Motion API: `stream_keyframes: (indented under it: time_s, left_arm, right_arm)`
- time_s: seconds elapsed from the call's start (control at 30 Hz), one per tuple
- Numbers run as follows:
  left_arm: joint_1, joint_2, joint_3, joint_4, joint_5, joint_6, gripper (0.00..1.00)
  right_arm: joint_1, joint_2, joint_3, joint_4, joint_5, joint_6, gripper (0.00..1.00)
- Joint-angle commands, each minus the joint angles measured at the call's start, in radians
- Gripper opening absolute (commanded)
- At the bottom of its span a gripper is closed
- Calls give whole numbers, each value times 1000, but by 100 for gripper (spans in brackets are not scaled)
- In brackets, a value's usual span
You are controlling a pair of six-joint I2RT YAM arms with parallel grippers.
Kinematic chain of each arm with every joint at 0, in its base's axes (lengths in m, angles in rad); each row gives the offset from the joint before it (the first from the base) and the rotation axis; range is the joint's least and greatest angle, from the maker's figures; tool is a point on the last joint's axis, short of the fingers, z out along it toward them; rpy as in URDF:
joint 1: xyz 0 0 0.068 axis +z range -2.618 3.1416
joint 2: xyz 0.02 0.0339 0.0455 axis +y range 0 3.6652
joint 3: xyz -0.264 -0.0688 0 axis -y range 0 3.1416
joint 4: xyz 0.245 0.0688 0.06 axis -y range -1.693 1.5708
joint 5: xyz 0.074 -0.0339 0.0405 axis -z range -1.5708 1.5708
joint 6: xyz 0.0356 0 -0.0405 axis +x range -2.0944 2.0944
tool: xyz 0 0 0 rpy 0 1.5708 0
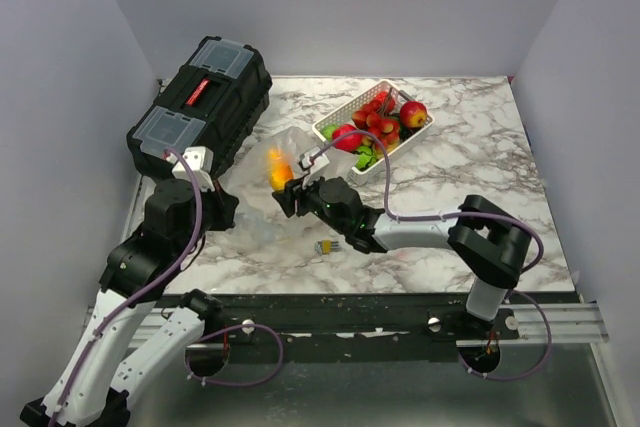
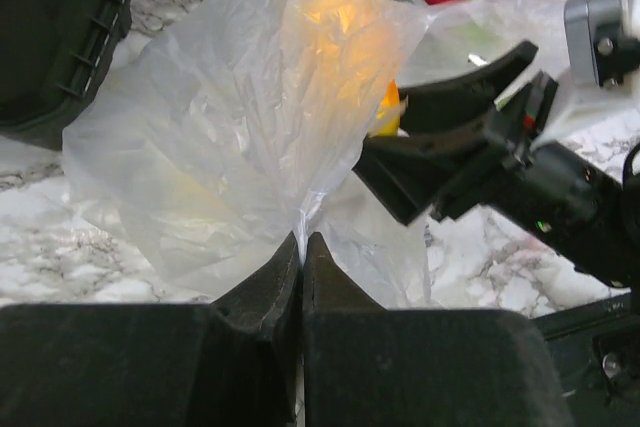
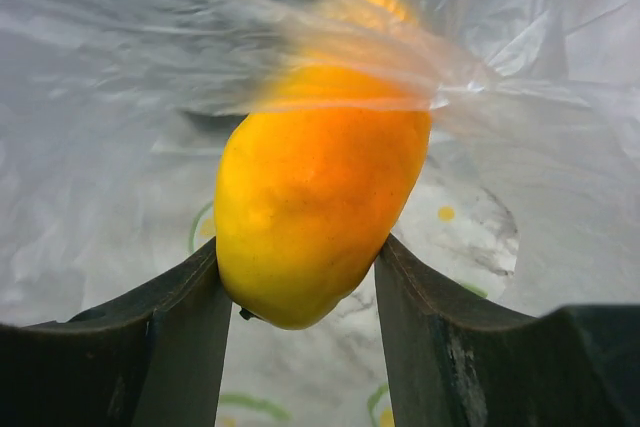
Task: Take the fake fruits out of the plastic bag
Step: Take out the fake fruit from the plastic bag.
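The clear plastic bag is held up above the marble table between the toolbox and the basket. My left gripper is shut on a pinched fold of the plastic bag at its near edge. Reaching into the bag's mouth, my right gripper is shut on an orange-yellow fake fruit, whose top is veiled by the plastic bag. From above, that fruit glows at the right gripper. The left wrist view shows the right gripper around the fruit.
A white slotted basket at the back holds red, green and apple-coloured fake fruits. A black toolbox stands at the back left, close to the bag. A small yellow and grey object lies near the table's front edge.
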Motion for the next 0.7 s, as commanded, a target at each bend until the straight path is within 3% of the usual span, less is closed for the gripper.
stream_keyframes:
  time_s: [0.0, 0.3, 0.47, 0.67]
  left_arm:
    - [3, 3, -14, 178, -48, 33, 0]
    - [3, 45, -68, 222, -92, 65, 0]
    - [3, 12, -99, 217, 0, 79, 0]
    - [4, -33, -148, 133, 38, -4, 0]
  right_arm:
    - [-2, -84, -67, -48, -118, 24, 1]
    - [-3, -171, -117, -122, -300, 48, 1]
    - [-2, -249, -163, -167, -310, 68, 1]
    - [-2, -352, -189, -259, -339, 46, 1]
